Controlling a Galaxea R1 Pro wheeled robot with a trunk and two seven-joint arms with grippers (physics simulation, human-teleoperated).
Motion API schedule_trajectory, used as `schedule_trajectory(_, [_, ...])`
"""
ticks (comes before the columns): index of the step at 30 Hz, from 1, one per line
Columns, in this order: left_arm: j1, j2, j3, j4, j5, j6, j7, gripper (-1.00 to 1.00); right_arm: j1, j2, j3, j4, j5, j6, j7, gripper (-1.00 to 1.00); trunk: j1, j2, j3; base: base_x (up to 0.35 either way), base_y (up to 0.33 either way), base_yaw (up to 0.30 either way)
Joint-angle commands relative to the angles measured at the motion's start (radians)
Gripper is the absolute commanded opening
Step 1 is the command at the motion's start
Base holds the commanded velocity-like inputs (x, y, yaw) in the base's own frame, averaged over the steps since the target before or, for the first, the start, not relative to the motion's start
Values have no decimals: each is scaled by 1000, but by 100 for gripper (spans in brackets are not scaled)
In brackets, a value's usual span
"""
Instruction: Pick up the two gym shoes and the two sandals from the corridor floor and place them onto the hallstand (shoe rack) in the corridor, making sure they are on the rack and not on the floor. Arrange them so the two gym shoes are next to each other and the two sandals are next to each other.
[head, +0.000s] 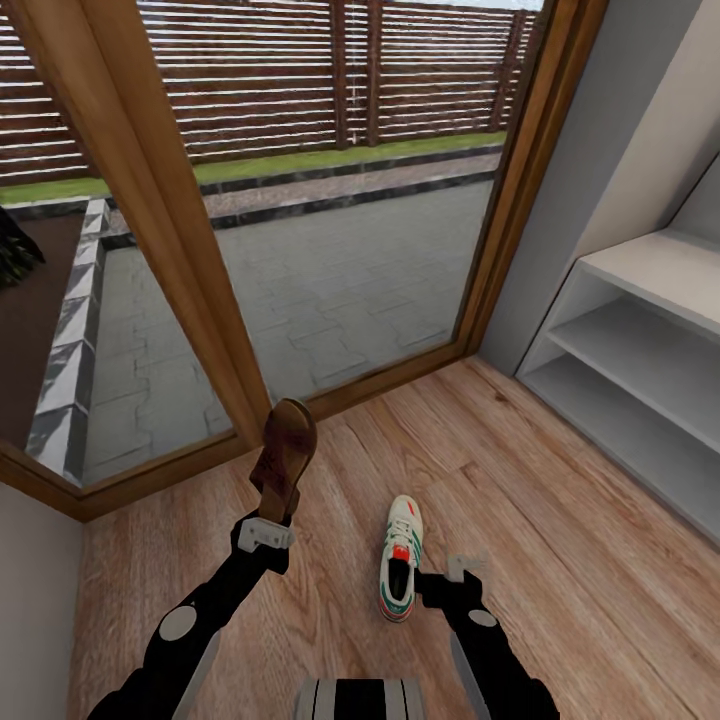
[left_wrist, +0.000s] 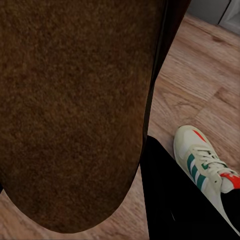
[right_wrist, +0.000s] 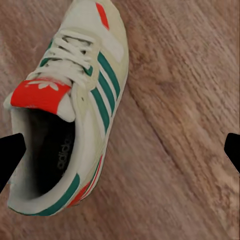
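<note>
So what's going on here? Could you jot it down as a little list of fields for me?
left gripper: shut on a brown sandal, held up off the floor
right gripper: open, beside a gym shoe, not touching it
gym shoe: lying on the wood floor, white with green stripes
shoe rack: at the right, the shelves in view bare
background: big window onto a paved yard

Even daylight — soft, slightly blurred

White gym shoe (right_wrist: 75, 100) with 3 green stripes and red tongue; brown sandal (head: 284, 457); wood-grain floor (head: 560, 560).
</note>
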Motion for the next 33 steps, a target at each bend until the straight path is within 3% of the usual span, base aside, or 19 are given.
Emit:
schedule_trajectory(1, [0,0,0,-2,-1,6,-4,-100,-18,1,-2,-4,-18,33,-2,100,0,0,-1,0,0,0])
schedule_trajectory(4, [0,0,0,-2,-1,7,-2,-100,-58,1,0,-8,-117,95,-31,100,0,0,-1,0,0,0])
schedule_trajectory(6, [0,0,0,-2,-1,6,-2,-100,-68,1,2,-8,-142,104,-57,100,0,0,-1,0,0,0])
schedule_trajectory(8, [0,-1,0,-1,-1,6,-1,-100,-90,1,8,-5,-176,115,-139,100,0,0,-1,0,0,0])
schedule_trajectory(9, [0,-2,-1,0,-1,6,0,-100,-98,1,30,0,-188,118,-177,100,0,0,-1,0,0,0])
schedule_trajectory(11, [0,-2,-18,2,-2,7,1,-100,-102,1,54,5,-198,118,-193,100,0,0,-1,0,0,0])
schedule_trajectory(15, [0,-1,-39,3,-4,7,2,-100,-102,1,63,11,-218,119,-196,100,0,0,-1,0,0,0])
schedule_trajectory(23, [0,-1,-42,3,-2,7,2,-100,-101,1,57,12,-222,119,-193,100,0,0,-1,0,0,14])
schedule_trajectory(33, [0,0,-42,3,-2,7,2,-100,-101,1,55,11,-222,119,-194,100,0,0,-8,0,0,203])
